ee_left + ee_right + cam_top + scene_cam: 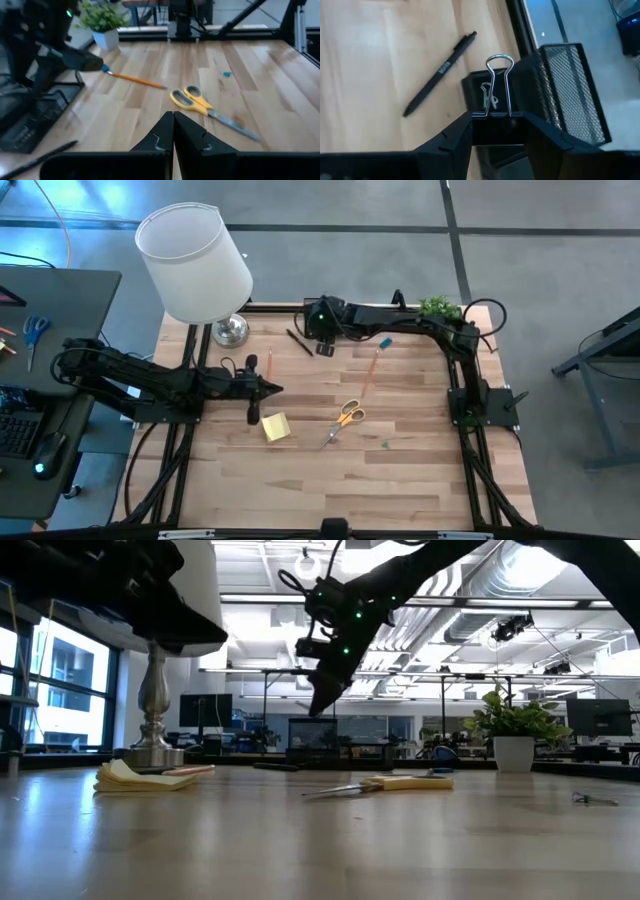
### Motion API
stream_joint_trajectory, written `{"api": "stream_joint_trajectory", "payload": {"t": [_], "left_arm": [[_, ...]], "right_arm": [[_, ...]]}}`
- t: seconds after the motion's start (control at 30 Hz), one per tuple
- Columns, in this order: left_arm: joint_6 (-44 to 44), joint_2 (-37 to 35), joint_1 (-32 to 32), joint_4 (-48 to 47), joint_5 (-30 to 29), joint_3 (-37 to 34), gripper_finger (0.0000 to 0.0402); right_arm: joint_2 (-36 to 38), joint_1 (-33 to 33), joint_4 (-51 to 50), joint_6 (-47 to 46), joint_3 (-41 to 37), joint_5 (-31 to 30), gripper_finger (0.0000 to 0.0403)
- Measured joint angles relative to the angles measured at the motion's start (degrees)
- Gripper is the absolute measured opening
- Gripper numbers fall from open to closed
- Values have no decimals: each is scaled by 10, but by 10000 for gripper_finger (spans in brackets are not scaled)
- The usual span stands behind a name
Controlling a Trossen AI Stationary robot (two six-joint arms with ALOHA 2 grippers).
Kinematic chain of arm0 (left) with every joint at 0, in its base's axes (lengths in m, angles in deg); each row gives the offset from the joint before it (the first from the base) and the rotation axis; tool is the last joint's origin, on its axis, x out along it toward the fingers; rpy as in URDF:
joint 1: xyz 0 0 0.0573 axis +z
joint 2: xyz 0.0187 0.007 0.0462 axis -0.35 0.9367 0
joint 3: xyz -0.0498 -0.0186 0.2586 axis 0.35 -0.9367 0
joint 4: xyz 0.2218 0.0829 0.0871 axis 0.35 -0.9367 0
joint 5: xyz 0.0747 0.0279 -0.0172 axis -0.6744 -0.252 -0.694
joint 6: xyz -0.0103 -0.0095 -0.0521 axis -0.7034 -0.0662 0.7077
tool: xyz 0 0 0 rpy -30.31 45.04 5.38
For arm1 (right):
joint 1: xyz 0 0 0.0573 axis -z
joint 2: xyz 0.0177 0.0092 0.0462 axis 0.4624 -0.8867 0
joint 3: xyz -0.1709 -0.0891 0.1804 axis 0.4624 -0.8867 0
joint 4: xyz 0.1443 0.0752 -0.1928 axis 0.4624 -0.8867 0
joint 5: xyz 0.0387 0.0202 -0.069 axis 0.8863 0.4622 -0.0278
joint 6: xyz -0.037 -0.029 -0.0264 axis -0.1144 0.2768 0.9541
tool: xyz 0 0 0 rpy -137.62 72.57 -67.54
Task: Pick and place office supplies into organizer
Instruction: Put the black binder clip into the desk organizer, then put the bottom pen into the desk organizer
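Note:
My right gripper (497, 131) holds a black binder clip (497, 127) above the black mesh organizer (565, 95), at the table's far edge (322, 332). My left gripper (268, 388) is shut and empty. It hovers just on the far side of the yellow sticky-note pad (276, 426), which lies flat. The orange-handled scissors (348, 416), two orange pencils (370, 370) (268, 363), a black pen (299, 342) and a blue eraser (385, 342) lie flat on the wood. In the high view the organizer is mostly hidden under the right arm. My right gripper pinches the binder clip's black body (497, 131) between its two fingers, coming from above and pointing down. The clip's silver wire loops (499, 75) stick out beyond the fingertips. The clip is lifted clear over the organizer's low compartment (480, 87).
A white-shaded lamp (195, 260) stands on its metal base (230, 330) at the far left corner. A small green plant (438, 307) stands at the far right. A small teal bit (386, 445) lies right of the scissors. Bare wood stretches along the near half of the table (350, 490).

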Motion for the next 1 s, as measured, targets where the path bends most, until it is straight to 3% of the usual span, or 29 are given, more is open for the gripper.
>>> {"api": "stream_joint_trajectory", "payload": {"t": [0.37, 1.0], "left_arm": [[-42, 0, 0, 44, -26, 0, 1], [-13, 0, 0, 18, -15, 0, 1]], "right_arm": [[-6, 58, 39, -9, 0, 83, 150], [-21, 64, 25, -26, 1, 74, 168]]}}
